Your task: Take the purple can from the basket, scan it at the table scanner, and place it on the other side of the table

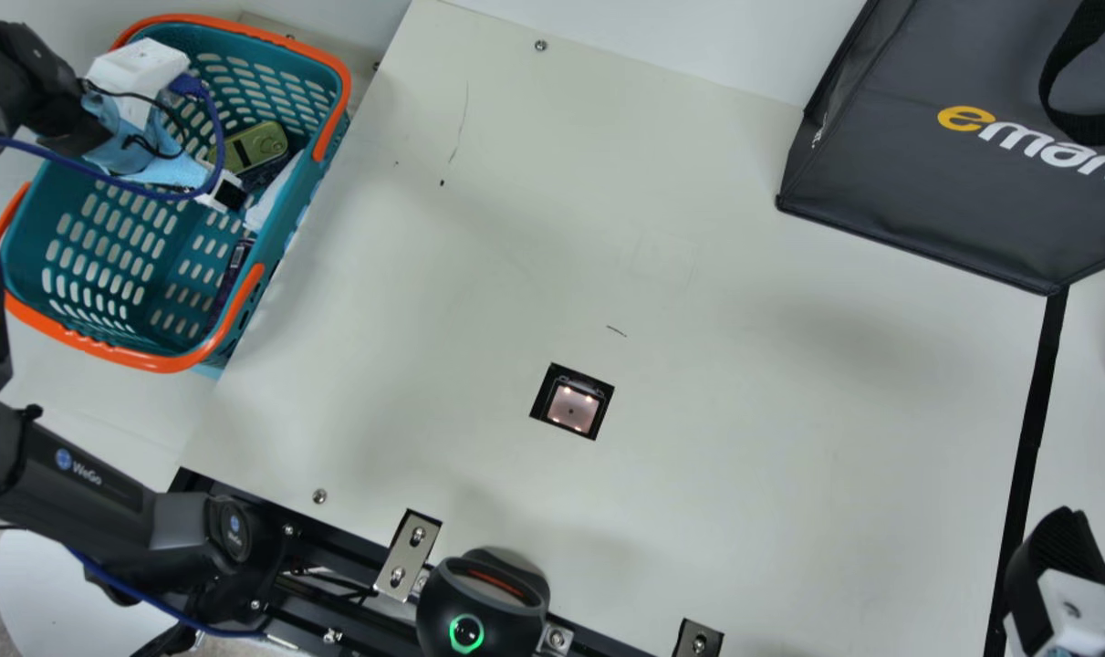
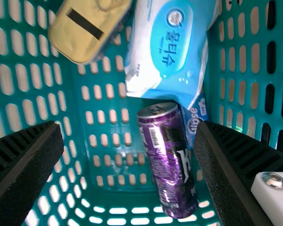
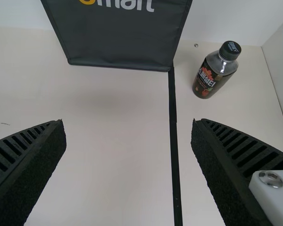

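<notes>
My left gripper (image 1: 140, 68) is over the teal basket (image 1: 119, 351) at the table's left. The purple can (image 2: 167, 160) lies in the basket, beyond the spread fingers of my left gripper (image 2: 128, 136) and nearer one of them; nothing is held. The can's side rests close to a blue packet (image 2: 195, 117). A square scanner window (image 1: 572, 407) is set into the cream table (image 1: 698, 365). At the lower right, my right gripper (image 1: 1063, 557) is beyond the black strip; in its own wrist view my right gripper (image 3: 128, 129) stands open and holds nothing.
A gold tin (image 2: 89, 28) and a blue-and-white wipes pack (image 2: 172, 47) share the basket. The basket's orange rim (image 1: 333, 68) stands beside the table edge. A black bag (image 1: 926, 192) stands at the far right, with a dark bottle (image 3: 215, 70) past the black strip (image 3: 173, 132).
</notes>
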Controlling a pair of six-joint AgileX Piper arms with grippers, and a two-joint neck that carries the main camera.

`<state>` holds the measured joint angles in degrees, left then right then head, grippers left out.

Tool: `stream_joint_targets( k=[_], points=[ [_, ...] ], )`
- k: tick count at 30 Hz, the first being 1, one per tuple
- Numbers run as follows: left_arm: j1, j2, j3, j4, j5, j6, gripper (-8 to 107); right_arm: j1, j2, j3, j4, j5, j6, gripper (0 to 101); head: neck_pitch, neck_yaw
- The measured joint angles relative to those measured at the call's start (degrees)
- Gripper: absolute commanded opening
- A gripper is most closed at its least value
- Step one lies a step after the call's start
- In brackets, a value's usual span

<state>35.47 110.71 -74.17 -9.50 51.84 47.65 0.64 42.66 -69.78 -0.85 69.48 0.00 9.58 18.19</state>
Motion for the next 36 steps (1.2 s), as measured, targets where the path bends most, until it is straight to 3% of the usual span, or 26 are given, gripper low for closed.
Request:
stream_joint_targets(
  k=[19, 36],
  points=[
    [0.8, 1.7, 6.9, 1.6, -0.8, -3.5, 90, 0.0, 0.0, 0.0, 0.0, 0.0, 0.0, 95, 0.0, 0.0],
    [1.1, 3.5, 12.6, 2.8, -5.6, -5.6, 90, 0.0, 0.0, 0.0, 0.0, 0.0, 0.0, 95, 0.0, 0.0]
  ],
)
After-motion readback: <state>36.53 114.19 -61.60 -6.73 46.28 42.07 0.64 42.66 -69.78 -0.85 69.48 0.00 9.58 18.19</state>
